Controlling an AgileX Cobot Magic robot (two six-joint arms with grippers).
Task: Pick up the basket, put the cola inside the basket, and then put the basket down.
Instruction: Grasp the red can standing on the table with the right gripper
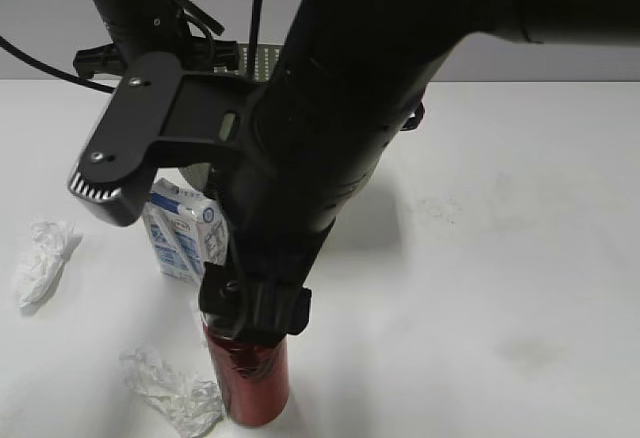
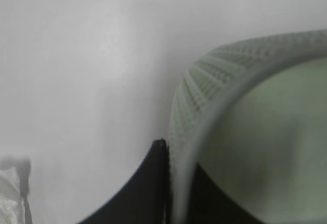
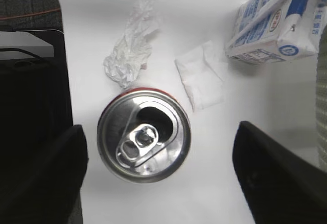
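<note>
Cola (image 3: 143,138) top plain silver; carton (image 3: 278,22) print too blurred to read

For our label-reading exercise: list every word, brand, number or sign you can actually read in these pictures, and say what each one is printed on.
No text can be read for certain.
The drink carton: blue print and a small red mark, too blurred to read.
The cola: dark pattern on the red side, not legible; silver top shows no readable lettering.
The basket and crumpled paper: no text.
</note>
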